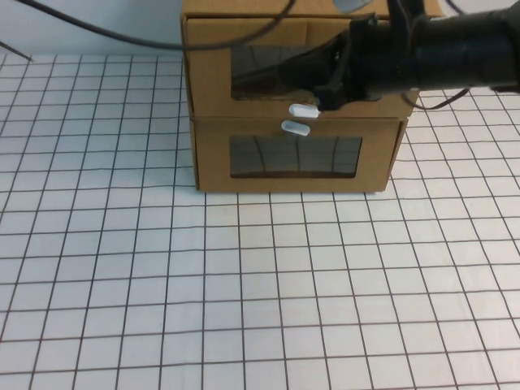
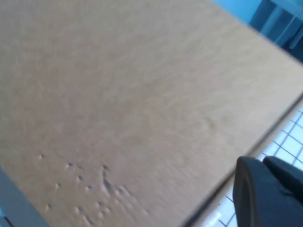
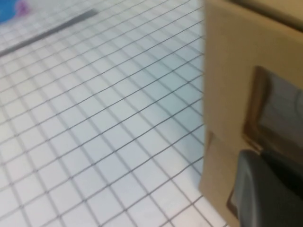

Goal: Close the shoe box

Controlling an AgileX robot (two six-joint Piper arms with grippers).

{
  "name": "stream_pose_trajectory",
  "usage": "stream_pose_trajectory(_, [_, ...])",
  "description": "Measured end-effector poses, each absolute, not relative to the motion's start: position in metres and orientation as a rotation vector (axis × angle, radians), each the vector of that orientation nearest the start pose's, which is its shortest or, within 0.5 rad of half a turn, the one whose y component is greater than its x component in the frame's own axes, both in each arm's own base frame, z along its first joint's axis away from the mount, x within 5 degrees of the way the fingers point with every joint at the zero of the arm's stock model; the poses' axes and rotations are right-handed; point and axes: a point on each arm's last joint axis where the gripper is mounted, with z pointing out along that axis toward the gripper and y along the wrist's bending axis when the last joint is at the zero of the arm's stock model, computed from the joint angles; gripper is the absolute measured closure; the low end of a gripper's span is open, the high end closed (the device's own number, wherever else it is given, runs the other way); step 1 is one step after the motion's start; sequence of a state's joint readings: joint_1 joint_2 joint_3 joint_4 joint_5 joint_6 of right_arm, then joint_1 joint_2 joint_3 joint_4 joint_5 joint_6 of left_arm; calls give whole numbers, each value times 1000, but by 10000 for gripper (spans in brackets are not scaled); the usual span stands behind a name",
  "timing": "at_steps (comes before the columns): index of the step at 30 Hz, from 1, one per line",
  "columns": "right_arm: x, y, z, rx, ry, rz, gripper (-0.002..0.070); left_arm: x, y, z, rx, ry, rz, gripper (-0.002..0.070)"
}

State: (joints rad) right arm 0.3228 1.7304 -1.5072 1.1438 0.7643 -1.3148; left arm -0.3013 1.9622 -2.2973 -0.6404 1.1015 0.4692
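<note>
The shoe box (image 1: 211, 73) is the upper of two stacked brown cardboard boxes, with a clear window and a white pull tab (image 1: 303, 109) on its front's bottom edge. My right gripper (image 1: 331, 91) reaches in from the right and rests, shut, against the window front just above the tab. In the right wrist view the gripper (image 3: 265, 189) lies close against the cardboard front (image 3: 227, 94). My left gripper (image 2: 265, 189) is out of the high view. In its wrist view it is shut, close over a flat cardboard panel (image 2: 142, 94) at that panel's edge.
The lower, similar box (image 1: 211, 162) has its tab (image 1: 294, 127) on the front's top edge. The stack stands at the back of a white gridded table (image 1: 244, 284). A black cable hangs in front of the upper box.
</note>
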Motion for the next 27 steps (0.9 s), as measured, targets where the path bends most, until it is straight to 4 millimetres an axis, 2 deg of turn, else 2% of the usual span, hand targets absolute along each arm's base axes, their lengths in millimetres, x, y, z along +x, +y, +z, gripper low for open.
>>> stream_pose_trajectory(3, [337,174,369,-1100,1737,672,690,369,-163,476,799,1960,-670,680])
stream_pose_trajectory(8, [301,156,410,-1099,1737,570,690,327,-145,509,818,1967,-590,680])
stream_pose_trajectory(14, [252,126,453,-988,1796,412,690,278,-127,542,803,1911,-523,680])
stream_pose_trajectory(17, [230,115,470,-901,1802,391,690,247,-117,553,800,1882,-514,680])
stream_pose_trajectory(21, [197,102,486,-826,1760,393,690,207,-104,555,780,1863,-513,680])
stream_pose_trajectory(25, [165,88,483,-741,1708,387,690,171,-92,537,734,1860,-517,680])
stream_pose_trajectory(27, [149,81,474,-688,1690,390,690,153,-86,525,713,1856,-516,680])
